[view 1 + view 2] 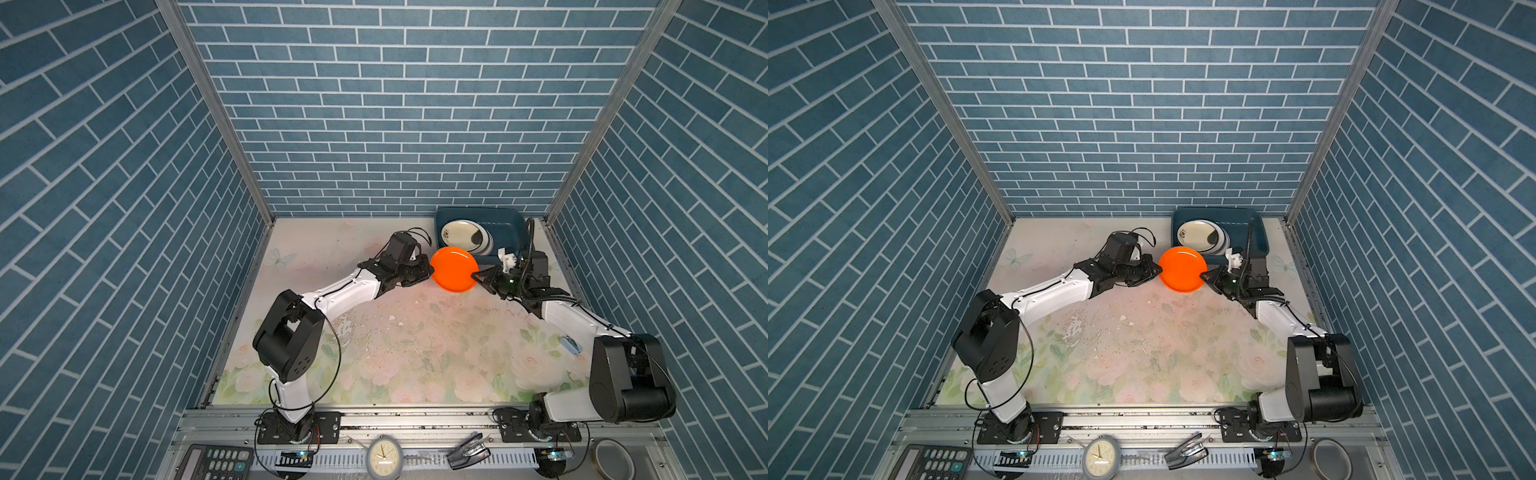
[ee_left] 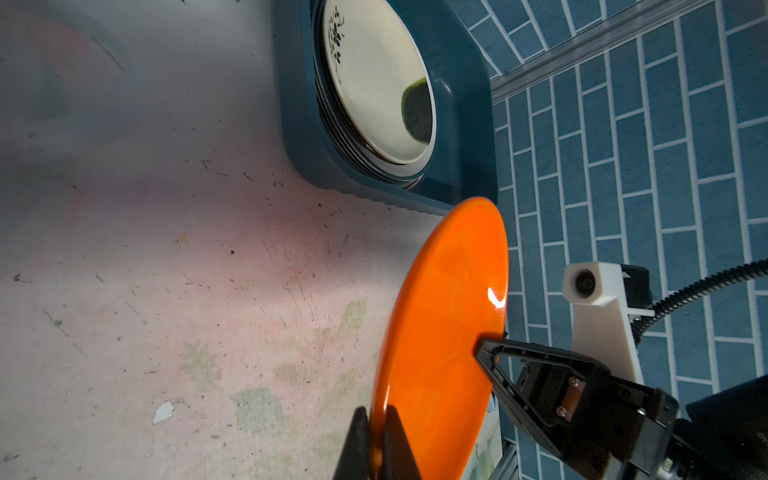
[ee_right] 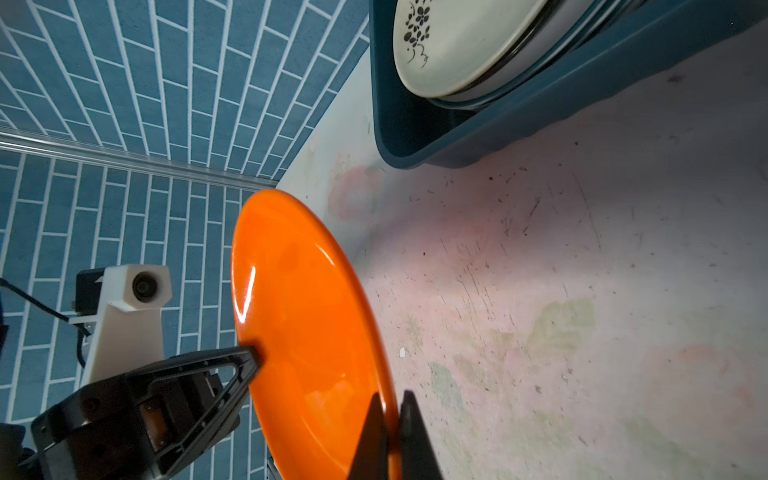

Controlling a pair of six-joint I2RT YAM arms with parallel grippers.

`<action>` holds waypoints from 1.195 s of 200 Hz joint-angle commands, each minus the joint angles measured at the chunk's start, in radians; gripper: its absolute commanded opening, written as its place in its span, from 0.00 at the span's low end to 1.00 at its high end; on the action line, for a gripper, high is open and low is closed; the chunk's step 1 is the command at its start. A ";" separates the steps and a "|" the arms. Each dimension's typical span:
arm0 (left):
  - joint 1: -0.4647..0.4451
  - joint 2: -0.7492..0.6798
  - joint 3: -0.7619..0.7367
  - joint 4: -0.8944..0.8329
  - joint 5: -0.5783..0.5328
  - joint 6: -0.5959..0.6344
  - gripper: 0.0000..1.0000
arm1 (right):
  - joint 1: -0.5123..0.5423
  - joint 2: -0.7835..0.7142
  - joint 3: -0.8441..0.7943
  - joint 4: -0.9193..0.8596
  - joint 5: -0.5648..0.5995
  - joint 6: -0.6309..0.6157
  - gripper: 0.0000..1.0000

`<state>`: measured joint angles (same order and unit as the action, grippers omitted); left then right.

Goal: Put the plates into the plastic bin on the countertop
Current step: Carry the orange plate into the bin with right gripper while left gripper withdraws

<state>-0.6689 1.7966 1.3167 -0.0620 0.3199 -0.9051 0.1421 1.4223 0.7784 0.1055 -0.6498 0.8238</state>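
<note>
Pinched at opposite rims by the left gripper (image 1: 430, 272) and right gripper (image 1: 474, 275) above the floral countertop (image 1: 374, 332), just before its far-right-corner dark teal plastic bin (image 1: 508, 226), the glossy round orange plate (image 1: 453, 270) could drop if one lets go early.

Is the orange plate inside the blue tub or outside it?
Outside. The orange plate hangs beside the plastic bin, left gripper and right gripper pinching opposite edges.

lower plates (image 2: 336, 145): only rims visible | calculator (image 1: 216, 459): cut off
</note>
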 commanded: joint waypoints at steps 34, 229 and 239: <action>0.045 -0.068 -0.026 -0.030 -0.040 0.136 0.99 | -0.042 0.035 0.061 0.008 0.076 0.050 0.00; 0.306 -0.546 -0.332 -0.251 -0.403 0.332 1.00 | -0.094 0.621 0.771 -0.213 0.149 -0.092 0.00; 0.309 -0.539 -0.324 -0.259 -0.401 0.334 1.00 | -0.094 0.645 0.804 -0.226 0.148 -0.102 0.00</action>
<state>-0.3706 1.2556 0.9928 -0.2886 -0.0673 -0.5861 0.0494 2.0258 1.5093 -0.1493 -0.4404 0.7002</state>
